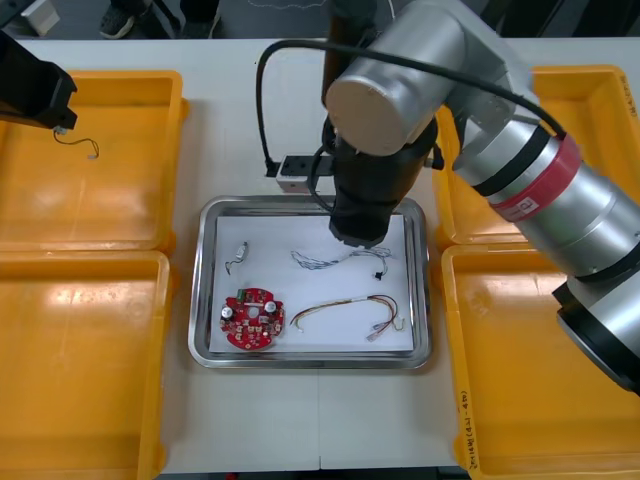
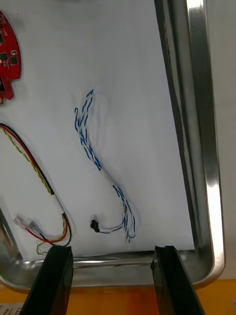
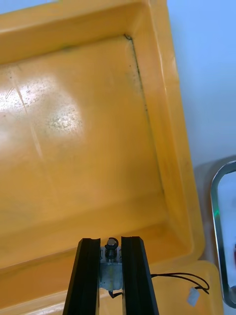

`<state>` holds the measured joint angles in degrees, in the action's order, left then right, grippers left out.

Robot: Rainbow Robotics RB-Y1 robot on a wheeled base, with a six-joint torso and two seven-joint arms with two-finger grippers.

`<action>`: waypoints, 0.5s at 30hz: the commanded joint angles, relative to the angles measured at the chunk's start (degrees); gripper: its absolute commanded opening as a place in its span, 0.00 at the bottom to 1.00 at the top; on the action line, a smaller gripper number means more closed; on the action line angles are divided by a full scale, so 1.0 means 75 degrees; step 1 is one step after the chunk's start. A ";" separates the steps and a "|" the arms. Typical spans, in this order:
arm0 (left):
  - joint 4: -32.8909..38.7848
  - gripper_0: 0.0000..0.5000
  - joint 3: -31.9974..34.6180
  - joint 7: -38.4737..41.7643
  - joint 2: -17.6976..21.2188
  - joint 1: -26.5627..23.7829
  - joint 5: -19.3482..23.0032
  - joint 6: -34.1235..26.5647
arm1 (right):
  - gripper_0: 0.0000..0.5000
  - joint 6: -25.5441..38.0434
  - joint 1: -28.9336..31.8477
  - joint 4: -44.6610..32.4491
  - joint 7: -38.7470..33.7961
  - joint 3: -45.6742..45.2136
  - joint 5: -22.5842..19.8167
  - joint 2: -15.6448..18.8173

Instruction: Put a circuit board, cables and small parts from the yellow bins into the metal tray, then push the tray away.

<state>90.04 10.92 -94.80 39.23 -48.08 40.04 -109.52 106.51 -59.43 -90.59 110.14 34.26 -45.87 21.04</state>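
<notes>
The right pincer (image 2: 110,252) hangs spread apart over the metal tray (image 2: 210,147). The left pincer (image 3: 111,242) clamps a small metal part (image 3: 110,269) above a yellow bin (image 3: 73,128).

Your workspace: a pale counter under soft overhead light, with dark floor beyond it.

You look steeply down on a light, matte counter (image 1: 230,120) that spans the front view from side to side. Its far edge runs straight across near the top, and behind it you see a narrow strip of dark floor (image 1: 580,15). A thin seam (image 1: 320,420) cuts the counter from its near edge toward the middle, where a second fine line crosses it. The light falls from above, so shadows on the counter are faint and lie close to whatever casts them.
</notes>
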 commanded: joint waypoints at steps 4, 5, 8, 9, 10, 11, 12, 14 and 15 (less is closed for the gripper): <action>0.0733 0.00 -0.0448 0.2467 0.0371 0.0059 0.0239 -0.0064 | 0.94 0.0178 0.0248 -0.1058 -0.0424 -0.0935 -0.0740 0.1039; 0.0838 0.00 -0.0588 0.2749 0.0371 0.0070 0.0263 -0.0064 | 0.94 0.0189 0.0365 -0.1257 -0.0588 -0.1006 -0.0822 0.1191; 0.1037 0.00 -0.0928 0.3405 0.0371 0.0059 0.0333 -0.0064 | 0.94 0.0342 0.0600 -0.1726 -0.0998 -0.1158 -0.0892 0.1484; 0.1108 0.00 -0.1045 0.3592 0.0359 0.0059 0.0357 -0.0064 | 0.95 0.0400 0.0682 -0.1867 -0.1115 -0.1228 -0.0915 0.1578; 0.1178 0.00 -0.1174 0.3792 0.0359 0.0047 0.0380 -0.0064 | 0.94 0.0459 0.0764 -0.2007 -0.1268 -0.1287 -0.0939 0.1648; 0.1283 0.00 -0.1338 0.4038 0.0359 0.0035 0.0415 -0.0064 | 0.94 0.0465 0.0881 -0.2183 -0.1467 -0.1381 -0.0962 0.1742; 0.1377 0.00 -0.1514 0.4272 0.0359 0.0035 0.0450 -0.0064 | 0.95 0.0465 0.1045 -0.2371 -0.1654 -0.1498 -0.1009 0.1859; 0.1494 0.00 -0.1784 0.4635 0.0336 -0.0023 0.0521 -0.0064 | 0.94 0.0465 0.1268 -0.2581 -0.1959 -0.1721 -0.1138 0.2012; 0.1529 0.00 -0.1877 0.4753 0.0336 -0.0047 0.0544 -0.0064 | 0.94 0.0465 0.1338 -0.2640 -0.2053 -0.1803 -0.1197 0.2070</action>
<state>98.66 -0.21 -64.34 39.31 -48.06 43.08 -109.57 109.71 -51.92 -107.08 98.23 24.78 -53.26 33.50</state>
